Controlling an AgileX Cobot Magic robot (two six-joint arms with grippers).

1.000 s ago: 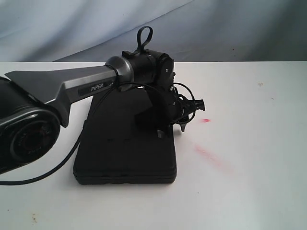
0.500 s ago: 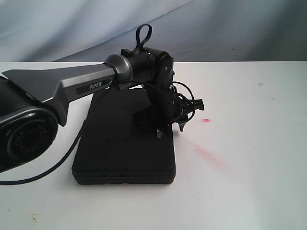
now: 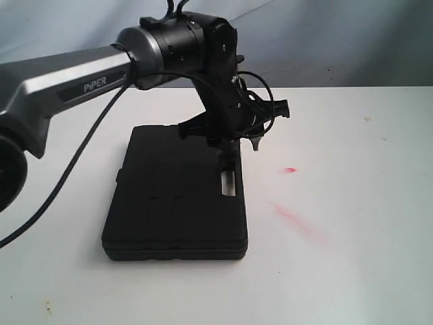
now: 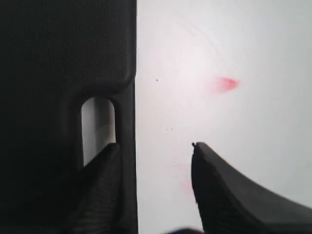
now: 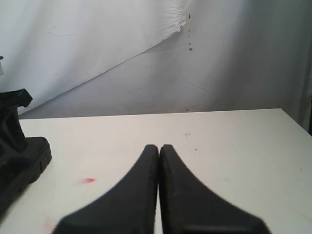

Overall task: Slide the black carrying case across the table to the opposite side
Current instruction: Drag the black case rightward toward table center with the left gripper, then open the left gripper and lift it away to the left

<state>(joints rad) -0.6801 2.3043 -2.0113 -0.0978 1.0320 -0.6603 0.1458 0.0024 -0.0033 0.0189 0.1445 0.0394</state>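
The black carrying case (image 3: 176, 203) lies flat on the white table (image 3: 338, 237), left of centre, with its handle slot (image 3: 228, 181) along its right edge. My left gripper (image 3: 241, 153) hangs open just above that edge. In the left wrist view the left gripper (image 4: 155, 145) straddles the rim of the case (image 4: 48, 73): one finger is over the handle slot (image 4: 97, 122), the other over bare table (image 4: 219, 48). My right gripper (image 5: 159, 146) is shut and empty, well above the table (image 5: 234, 146), with the case (image 5: 19, 156) far to one side.
Red smears (image 3: 291, 169) (image 3: 294, 218) mark the tabletop right of the case. A grey-blue cloth backdrop (image 3: 325, 40) hangs behind the table's far edge. The left arm's cable (image 3: 61, 196) loops over the left part of the table.
The left arm has lifted and its wrist has risen off the case, which uncovers the handle slot. The case has stayed where it was.
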